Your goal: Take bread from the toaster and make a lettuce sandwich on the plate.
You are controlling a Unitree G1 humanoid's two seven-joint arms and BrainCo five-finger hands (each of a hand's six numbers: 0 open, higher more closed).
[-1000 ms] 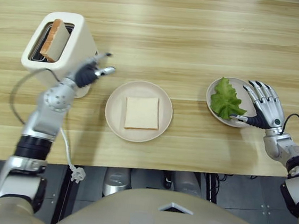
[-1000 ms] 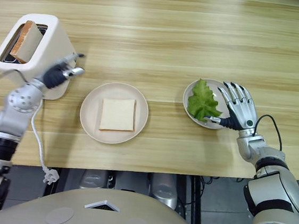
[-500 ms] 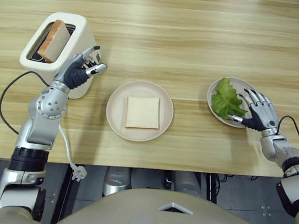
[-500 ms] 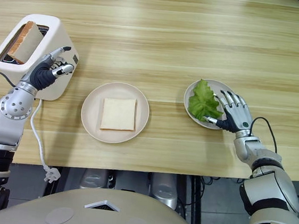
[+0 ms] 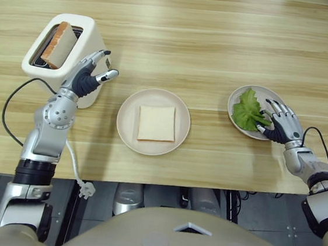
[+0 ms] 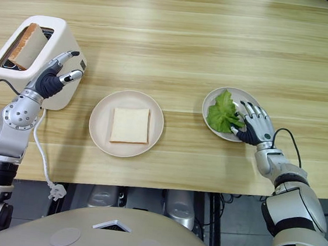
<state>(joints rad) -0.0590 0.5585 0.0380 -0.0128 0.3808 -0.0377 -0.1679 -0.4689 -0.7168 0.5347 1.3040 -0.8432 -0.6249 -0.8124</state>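
Left eye view: bread in toaster at 10 o'clock, slice on centre plate, right robot hand gripping lettuce in 3 o'clock dish, left robot hand released.

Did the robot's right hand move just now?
Yes. The right hand slid left across the small dish, onto the lettuce.

Light wooden table, white toaster at its left, white power cord trailing toward the front edge, beige plate centre-front, small dish right.
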